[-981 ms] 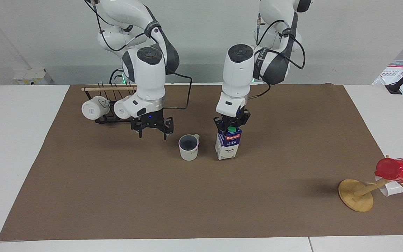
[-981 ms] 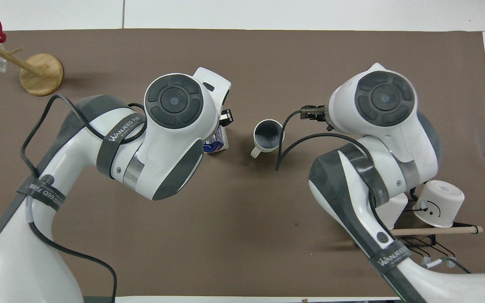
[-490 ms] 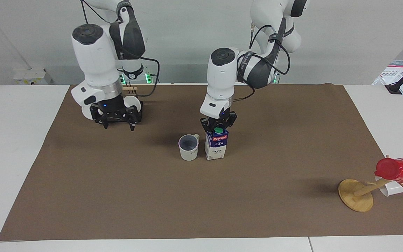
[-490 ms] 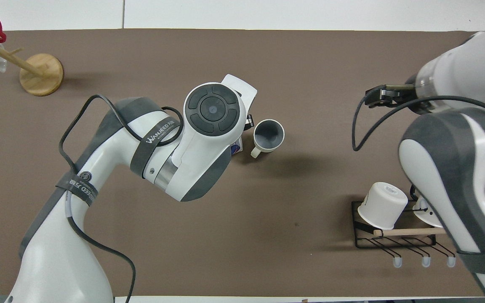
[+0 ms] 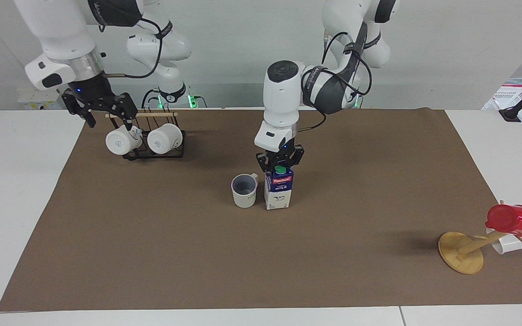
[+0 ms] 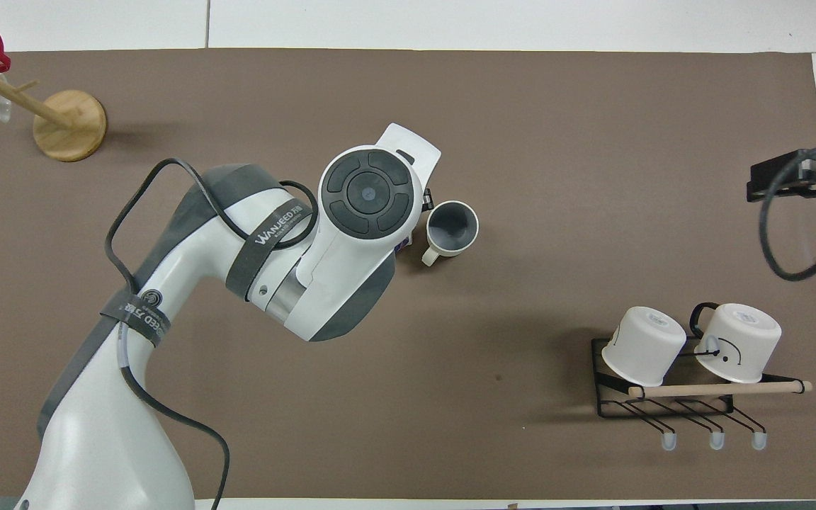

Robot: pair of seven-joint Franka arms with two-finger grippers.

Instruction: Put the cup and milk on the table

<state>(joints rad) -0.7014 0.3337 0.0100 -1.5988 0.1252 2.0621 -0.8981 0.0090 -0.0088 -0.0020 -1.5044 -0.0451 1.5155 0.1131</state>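
The off-white cup (image 5: 244, 190) with a grey-blue inside stands upright on the brown mat (image 5: 261, 262) of the white table (image 5: 16, 181). It also shows in the overhead view (image 6: 452, 228). The milk carton (image 5: 278, 189) stands upright on the mat right beside the cup, toward the left arm's end. My left gripper (image 5: 279, 161) is opening at the carton's top, by the green cap. In the overhead view my left arm hides nearly all of the carton. My right gripper (image 5: 108, 118) is open and empty, raised high at the right arm's end.
A black wire rack (image 5: 152, 151) with two white mugs (image 5: 119, 141) stands near the robots at the right arm's end. A wooden mug tree (image 5: 461, 251) with a red cup (image 5: 514, 220) stands at the left arm's end, far from the robots.
My left gripper has brought the milk closer to the cup and stood it upright on the mat. My right gripper has risen and moved away from the cup toward the mat's edge at the right arm's end.
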